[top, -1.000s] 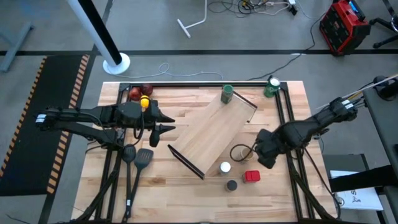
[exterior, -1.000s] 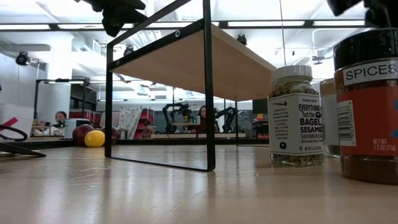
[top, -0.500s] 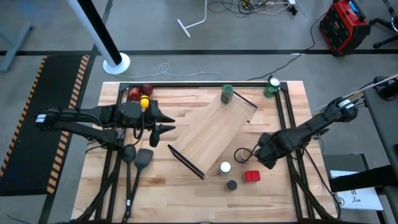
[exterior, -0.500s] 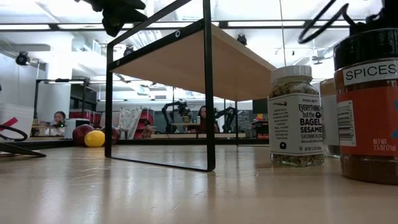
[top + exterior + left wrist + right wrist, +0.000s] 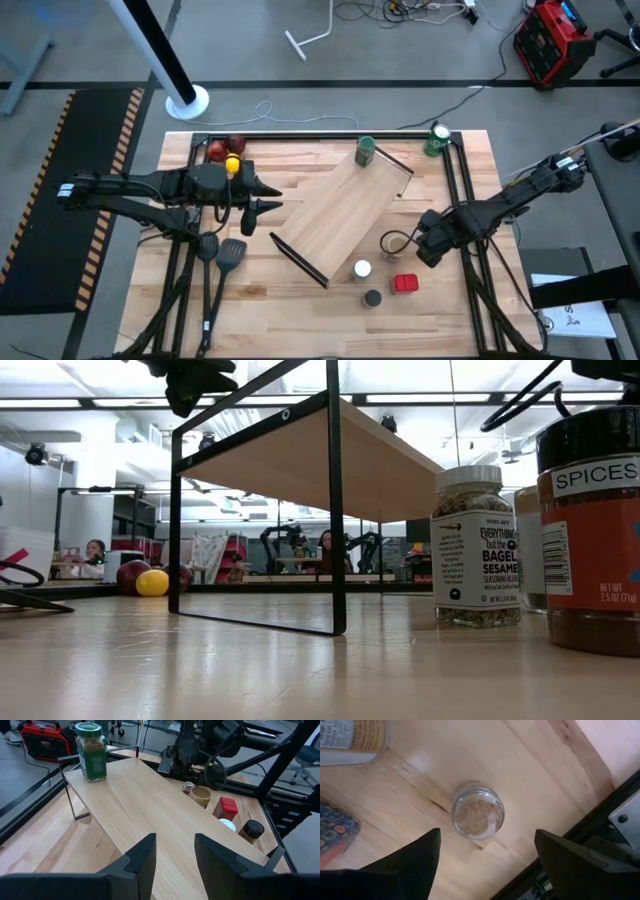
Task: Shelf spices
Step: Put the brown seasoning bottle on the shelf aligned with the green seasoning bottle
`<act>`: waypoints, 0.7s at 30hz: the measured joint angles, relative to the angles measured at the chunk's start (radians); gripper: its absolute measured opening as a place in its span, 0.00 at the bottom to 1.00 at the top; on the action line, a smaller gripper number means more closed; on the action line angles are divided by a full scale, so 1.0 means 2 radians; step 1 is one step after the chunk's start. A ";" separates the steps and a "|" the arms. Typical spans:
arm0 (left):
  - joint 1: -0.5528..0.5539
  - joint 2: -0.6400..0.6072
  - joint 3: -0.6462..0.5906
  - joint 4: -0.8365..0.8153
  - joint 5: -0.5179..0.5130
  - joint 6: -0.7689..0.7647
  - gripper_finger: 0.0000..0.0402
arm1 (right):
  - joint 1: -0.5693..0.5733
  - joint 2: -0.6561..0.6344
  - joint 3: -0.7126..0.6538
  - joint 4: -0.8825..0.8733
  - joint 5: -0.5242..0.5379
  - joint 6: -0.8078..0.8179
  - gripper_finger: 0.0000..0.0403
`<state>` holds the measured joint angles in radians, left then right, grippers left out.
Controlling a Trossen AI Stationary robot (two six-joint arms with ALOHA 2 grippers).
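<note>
Over the right half of the surface (image 5: 300,300), I have the right end effector (image 5: 428,247) hanging above a small open-looking jar (image 5: 478,816) of tan spice. Vs. a sec ago it has shifted slightly away from the shelf (image 5: 345,215) and toward the surface's right rail; its fingers (image 5: 415,862) are spread wide w/ nothing between them. Judgement: still lining up for a pick, no grasp yet.

Shelf stands diagonal, mid-surface. Only the green-top jar (image 5: 365,151) is on it, at the far end. White-top jar (image 5: 362,269), black-top jar (image 5: 372,297) and red square-top jar (image 5: 404,284) stand on the surface just beside the shelf's near end; tan-top jar (image 5: 201,796) near them. So approx. one of six shelved.

Left end effector (image 5: 272,205) waits left of the shelf, open, empty.

Surface: light wood planks, black frame rails; fruit (image 5: 225,152) at far-left corner, spatulas (image 5: 220,255) nr left edge, green can (image 5: 437,140) far right. Room: grey floor, cables, red case (image 5: 550,40).
</note>
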<state>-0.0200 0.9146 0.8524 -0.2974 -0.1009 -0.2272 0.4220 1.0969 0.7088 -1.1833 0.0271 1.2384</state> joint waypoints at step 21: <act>0.000 0.000 0.000 0.006 0.005 0.002 0.32 | -0.005 0.025 -0.005 0.053 0.003 0.120 0.74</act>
<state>-0.0200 0.9146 0.8524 -0.2852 -0.0917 -0.2224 0.4118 1.1469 0.6979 -1.0768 0.0338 1.4786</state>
